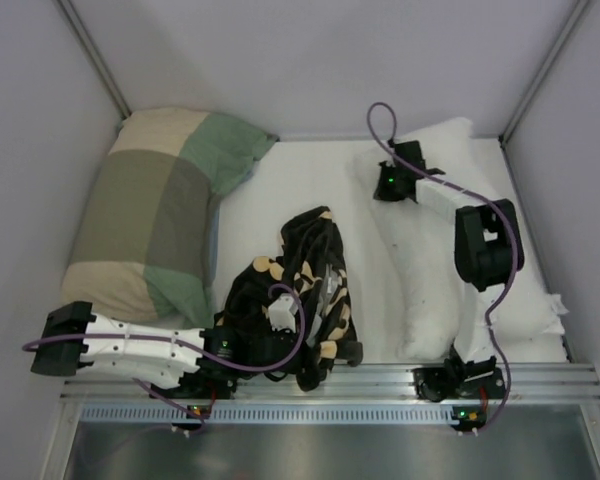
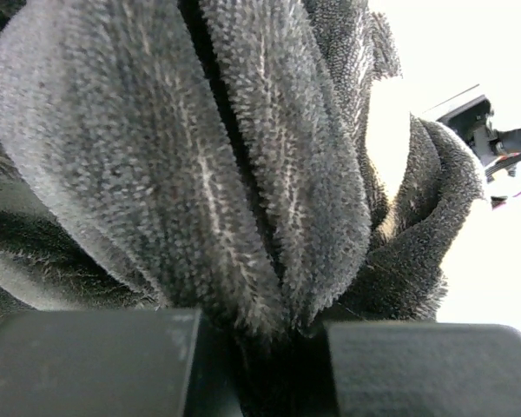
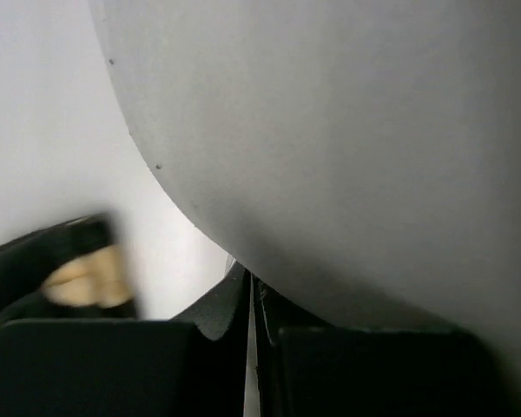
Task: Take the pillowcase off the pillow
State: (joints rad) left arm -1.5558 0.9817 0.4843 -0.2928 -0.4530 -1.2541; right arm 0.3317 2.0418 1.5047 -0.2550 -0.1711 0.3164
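Pillowcase lies crumpled in a dark heap on the white tabletop, near the front edge and a little left of centre, its cream motifs showing among the folds. It is off the pillow, which lies lengthwise along the right side, bare and white, with a strip of tabletop between the two. A checked cushion fills the far left, its near corner just beside the heap. The left arm stretches low along the front edge, its wrist buried in the near part of the heap. In the left wrist view the left jaws are closed on a thick bunch of the pillowcase, whose plush folds rise from between the two fingers and fill most of the frame. The right arm reaches over the pillow to its far end. In the right wrist view the right jaws are closed, only a thin bright slit between the fingers, and the pillow bulges right over them. Whether any of its cloth is nipped in that slit I cannot tell. A blurred bit of the pillowcase shows at the left of that view.
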